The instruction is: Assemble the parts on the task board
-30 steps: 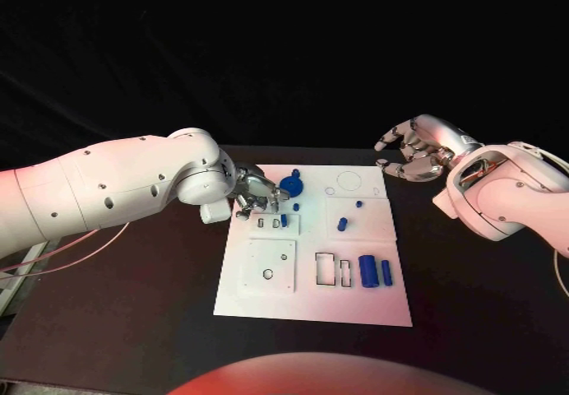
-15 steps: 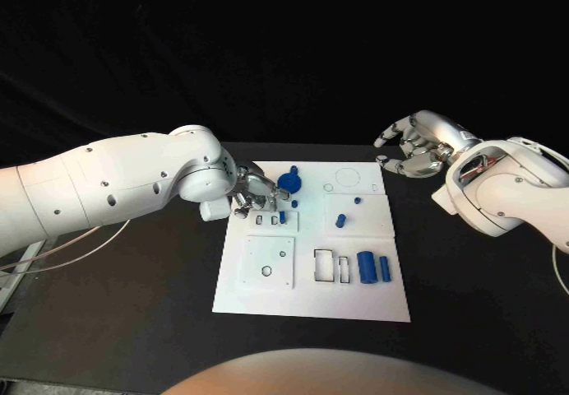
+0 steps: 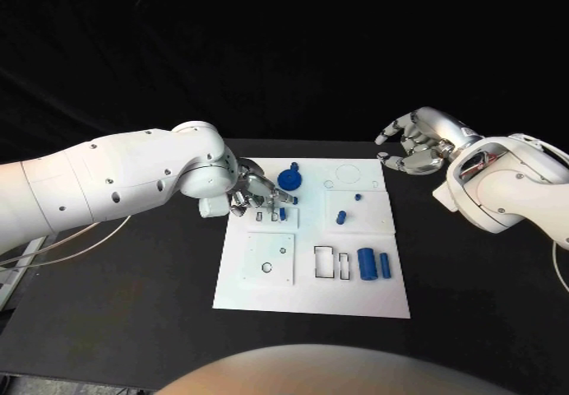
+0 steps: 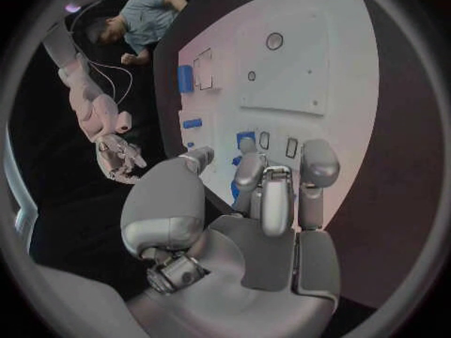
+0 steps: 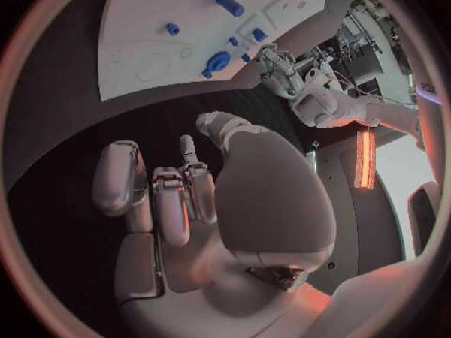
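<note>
Two hands concern us: the left hand (image 3: 255, 197) curls its fingers (image 4: 266, 195) over a small part (image 4: 244, 139) on the board (image 3: 311, 292); whether it grips, we cannot tell. A skewed push risks jamming that part. The right hand (image 3: 415, 151) hangs off the board, curled on nothing.

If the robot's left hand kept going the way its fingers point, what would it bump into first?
Probably the small blue part standing in the task board just beyond the left hand's fingertips. In the wrist view it sits right ahead of them, though how near is hard to judge.
</note>
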Available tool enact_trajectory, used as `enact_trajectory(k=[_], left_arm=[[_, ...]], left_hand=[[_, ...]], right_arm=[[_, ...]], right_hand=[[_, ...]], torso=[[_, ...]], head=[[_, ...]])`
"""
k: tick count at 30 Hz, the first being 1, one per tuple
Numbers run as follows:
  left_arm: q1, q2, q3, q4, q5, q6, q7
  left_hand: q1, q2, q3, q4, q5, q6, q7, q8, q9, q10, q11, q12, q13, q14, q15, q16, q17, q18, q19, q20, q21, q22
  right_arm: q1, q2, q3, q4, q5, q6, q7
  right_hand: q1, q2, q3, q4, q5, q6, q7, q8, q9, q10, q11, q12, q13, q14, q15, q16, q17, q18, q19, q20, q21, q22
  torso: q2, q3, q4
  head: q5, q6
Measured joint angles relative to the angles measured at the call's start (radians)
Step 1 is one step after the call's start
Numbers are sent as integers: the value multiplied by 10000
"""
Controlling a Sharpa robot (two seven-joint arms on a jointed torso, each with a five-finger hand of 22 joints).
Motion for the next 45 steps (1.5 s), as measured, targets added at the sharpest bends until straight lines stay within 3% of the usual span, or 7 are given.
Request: enact_trajectory(k=[5, 8, 13, 16, 21, 30, 45], left_arm=[[-2, 101, -5, -73, -115, 53, -50], [-3, 183, -11, -131, -176, 47, -65], [-6, 282, -21, -207, -277, -2, -81], [-6, 306, -25, -224, -336, -56, -87], [-6, 322, -26, -232, -409, -115, -94], [-7, 354, -29, -247, -498, -133, -113], [-15, 504, -44, -372, -527, -140, -134]], left_hand=[[0, 80, 0, 0, 121, 9, -9, 0, -40, -1, 1, 46, 21, 0, 0, 0, 0, -159, 36, -36, 46, 56], [-39, 119, 0, 0, 286, 9, -9, -23, -101, -1, 2, 47, 49, 0, 0, 0, 0, -158, 36, -36, 46, 79], [162, 310, 0, 0, 618, -229, 120, -710, -719, 51, 54, 106, 49, 0, 0, 0, -1, -157, 122, -22, 46, 170], [492, 339, 0, 0, 661, -354, 245, -1298, -1331, 99, 149, 151, 59, -33, 75, 0, -1, -157, 172, 28, 46, 242], [753, 358, 0, 0, 661, -367, 334, -1892, -1992, 120, 236, 154, 59, -36, 143, -1, -1, -158, 253, 108, 77, 317], [836, 374, 1, 0, 661, -351, 457, -2489, -2696, 121, 307, 195, 56, -35, 213, -1, -1, -156, 322, 178, 115, 458], [906, 430, 1, 0, 661, -338, 470, -2620, -2903, 156, 342, 194, 72, 0, 248, -1, -2, -156, 393, 250, 226, 599]], right_arm=[[-5, 5, -1, -8, 3, 3, -13], [-7, 4, -2, -10, 4, 4, -23], [-9, 4, -2, -16, 6, 6, -35], [-10, 4, -3, -17, 7, 7, -43], [-10, 3, -3, -23, 8, 8, -56], [-17, 7, -5, -35, 9, 12, -77], [-30, 25, -6, -49, 11, 21, -93]], right_hand=[[0, 0, 28, -27, 40, 0, 0, 0, 9, 0, 0, 0, -1, 0, 0, 0, 0, 0, 0, 0, 0, 0], [0, 0, 28, -27, 40, 0, 0, 0, 9, 0, 0, 0, -1, 0, 0, 0, 0, 0, 0, 0, 0, -1], [0, 0, 28, -27, 78, 0, 0, 0, 20, 0, 0, 0, -2, 0, 0, 0, 0, 0, 0, 1, 0, -1], [0, 0, 28, -27, 78, 0, 0, 0, 20, 0, 0, 0, -2, 0, 0, 0, 0, 0, -1, 0, 0, -2], [0, 0, 28, -27, 78, 0, 0, -1, 19, 0, 0, 0, -2, 0, 0, 0, 0, 1, -1, 0, 0, -2], [0, 0, 28, -27, 78, 0, 0, -1, 19, 0, 0, 0, -3, 0, 0, 0, 0, 0, -1, 1, 0, 6], [0, 0, 68, 14, 77, 0, 0, 39, 29, 0, 0, 0, -5, 0, 0, 0, 0, 0, 35, -35, 0, 4]], torso=[[-1, 1, -2], [-1, 3, -2], [0, 2, -3], [-2, 2, -3], [-6, -1, 5], [-10, -1, 6], [-7, 5, 3]], head=[[3, -25], [-9, -43], [-12, -61], [-7, -81], [-6, -105], [0, -149], [0, -172]])
